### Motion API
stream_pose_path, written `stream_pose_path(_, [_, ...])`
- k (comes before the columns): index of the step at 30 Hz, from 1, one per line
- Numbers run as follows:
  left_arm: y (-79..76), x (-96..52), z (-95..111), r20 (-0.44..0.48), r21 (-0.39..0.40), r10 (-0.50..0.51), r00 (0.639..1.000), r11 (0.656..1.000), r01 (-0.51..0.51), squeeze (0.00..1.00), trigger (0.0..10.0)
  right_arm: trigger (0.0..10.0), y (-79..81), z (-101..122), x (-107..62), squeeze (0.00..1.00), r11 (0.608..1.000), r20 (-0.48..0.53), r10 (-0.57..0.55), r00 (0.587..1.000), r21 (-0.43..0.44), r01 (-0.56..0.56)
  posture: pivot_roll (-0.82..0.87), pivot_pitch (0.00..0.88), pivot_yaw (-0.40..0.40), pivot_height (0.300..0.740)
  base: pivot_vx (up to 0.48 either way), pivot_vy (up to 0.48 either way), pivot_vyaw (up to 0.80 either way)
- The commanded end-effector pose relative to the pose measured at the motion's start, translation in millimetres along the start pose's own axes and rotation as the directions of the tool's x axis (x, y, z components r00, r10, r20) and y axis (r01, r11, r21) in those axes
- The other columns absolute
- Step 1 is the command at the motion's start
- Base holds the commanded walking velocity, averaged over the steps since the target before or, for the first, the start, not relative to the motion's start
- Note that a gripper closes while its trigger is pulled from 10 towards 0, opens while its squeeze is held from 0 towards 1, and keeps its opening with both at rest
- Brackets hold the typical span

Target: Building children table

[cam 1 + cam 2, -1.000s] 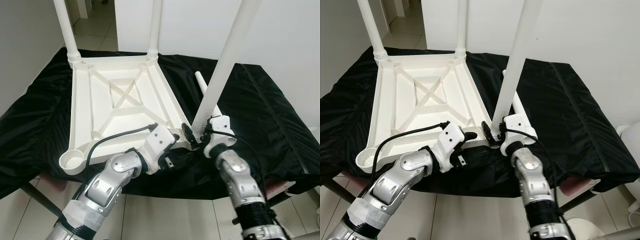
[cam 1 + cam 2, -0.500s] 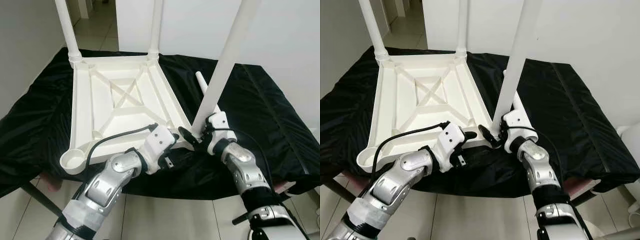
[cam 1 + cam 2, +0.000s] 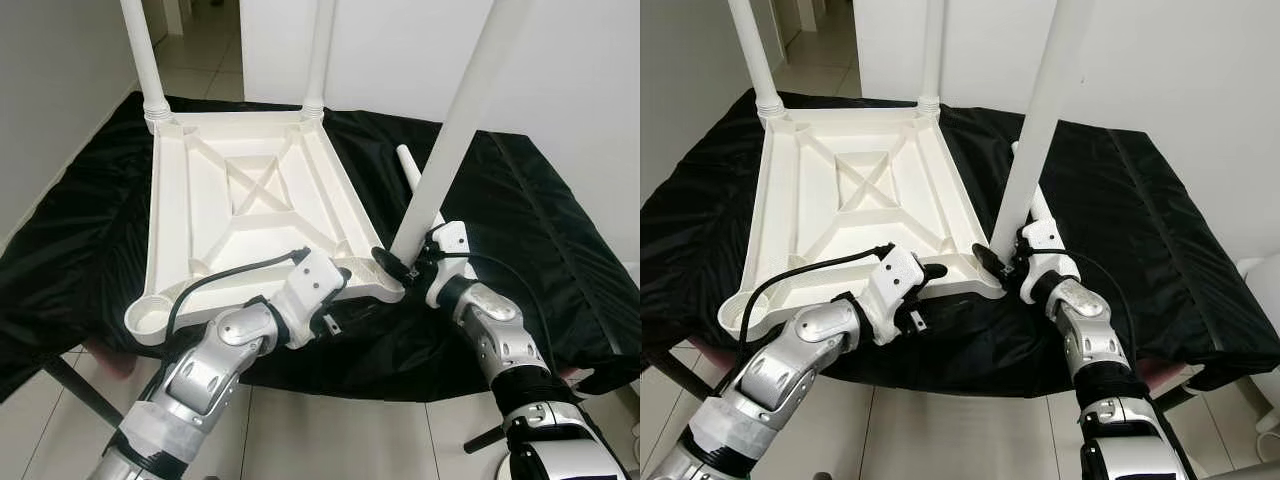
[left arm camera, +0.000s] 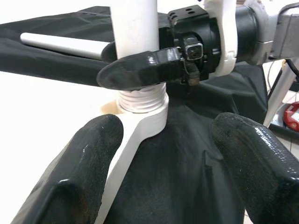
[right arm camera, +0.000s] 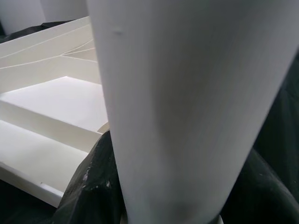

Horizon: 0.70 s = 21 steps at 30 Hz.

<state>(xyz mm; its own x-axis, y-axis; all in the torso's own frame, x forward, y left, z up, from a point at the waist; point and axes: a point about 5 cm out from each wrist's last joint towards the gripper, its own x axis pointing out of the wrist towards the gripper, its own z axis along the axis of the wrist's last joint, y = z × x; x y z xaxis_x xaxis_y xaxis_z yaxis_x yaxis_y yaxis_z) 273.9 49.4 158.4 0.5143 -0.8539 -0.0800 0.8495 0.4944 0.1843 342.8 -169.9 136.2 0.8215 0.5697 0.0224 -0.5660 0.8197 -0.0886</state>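
The white tabletop (image 3: 250,210) lies upside down on a black cloth. Two legs (image 3: 140,60) (image 3: 320,60) stand upright in its far corners. A third leg (image 3: 450,150) rises tilted from the near right corner socket (image 4: 142,100). My right gripper (image 3: 400,265) is shut on that leg's base, one finger (image 4: 135,70) lying across it. My left gripper (image 3: 345,290) is open at the tabletop's near edge beside that corner, its fingers (image 4: 74,172) straddling the socket's arm. The near left socket (image 3: 147,320) is empty. A loose leg (image 3: 412,172) lies on the cloth behind.
The black cloth (image 3: 540,220) covers a low support and hangs over its near edge. Tiled floor (image 3: 330,430) lies below my arms. White walls (image 3: 400,50) stand close behind and on the left.
My right forearm has swung outward to the right while its gripper stays on the leg's base. The left arm has hardly moved. The camera has shifted slightly.
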Motion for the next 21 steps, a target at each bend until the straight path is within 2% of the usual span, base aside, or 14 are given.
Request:
stream_pose_path(1, [-2.5,-0.6,-1,-0.011,-0.007,-0.007,1.0,1.0,0.007,0.0,10.0,10.0,2.0,-10,-0.9,0.0,0.999,-0.047,-0.03,0.998,0.024,0.031,0.06,0.052,-0.089,0.74,0.0,0.0,0.0])
stream_pose_path(6, [-1.7,-1.5,-2,-0.019,-0.005,0.001,1.0,1.0,-0.001,0.0,10.0,10.0,3.6,-9,3.7,0.0,0.994,-0.05,-0.108,0.993,0.017,0.109,0.06,0.054,-0.087,0.74,0.0,0.0,0.0])
stream_pose_path(9, [0.0,-2.2,-3,-0.028,-0.006,0.01,1.0,1.0,-0.011,0.0,10.0,10.0,12.9,-1,8.5,0.0,0.981,0.005,-0.189,0.982,0.047,0.189,0.06,0.055,-0.079,0.74,0.0,0.0,0.0])
stream_pose_path(11, [0.0,-2.2,-3,-0.028,-0.006,0.01,1.0,1.0,-0.011,0.0,10.0,10.0,12.9,-1,8.5,0.0,0.981,0.005,-0.189,0.982,0.047,0.189,0.06,0.055,-0.079,0.74,0.0,0.0,0.0])
stream_pose_path(12, [0.2,-2.4,-3,-0.03,-0.007,0.011,1.0,1.0,-0.011,0.0,10.0,10.0,15.6,3,9.7,0.0,0.972,0.023,-0.228,0.973,0.062,0.226,0.06,0.056,-0.076,0.74,0.0,0.0,0.0])
stream_pose_path(14, [0.6,-2.9,-4,-0.033,-0.005,0.01,0.999,1.0,-0.01,0.0,10.0,10.0,20.2,10,12.3,0.0,0.94,0.05,-0.327,0.944,0.124,0.319,0.06,0.054,-0.071,0.74,0.0,0.0,0.0])
stream_pose_path(16, [1.3,-2.3,-4,-0.041,-0.008,0.01,0.999,1.0,-0.01,0.0,10.0,10.0,25.2,15,13.0,0.0,0.885,0.049,-0.447,0.893,0.171,0.433,0.06,0.053,-0.07,0.74,0.0,0.0,0.0])
stream_pose_path(18, [1.4,-2.4,-4,-0.047,-0.015,0.008,0.999,1.0,-0.009,0.0,10.0,10.0,28.8,15,12.6,0.0,0.85,0.038,-0.508,0.86,0.179,0.494,0.06,0.053,-0.071,0.74,0.0,0.0,0.0])
stream_pose_path(19, [1.9,-2.3,-4,-0.049,-0.014,0.013,0.999,1.0,-0.014,0.0,10.0,10.0,30.8,15,11.9,0.0,0.815,0.027,-0.555,0.832,0.218,0.537,0.07,0.053,-0.07,0.74,0.0,0.0,0.0])
stream_pose_path(20, [1.9,-2.3,-4,-0.049,-0.014,0.013,0.999,1.0,-0.014,0.0,10.0,10.0,30.8,15,11.9,0.0,0.815,0.027,-0.555,0.832,0.218,0.537,0.07,0.053,-0.07,0.74,0.0,0.0,0.0])
stream_pose_path(21, [3.7,-2.2,-7,-0.072,-0.04,0.021,0.997,0.999,-0.023,0.0,10.0,10.0,33.3,14,11.9,0.0,0.776,0.013,-0.602,0.799,0.246,0.581,0.07,0.053,-0.068,0.74,0.0,0.0,0.0])
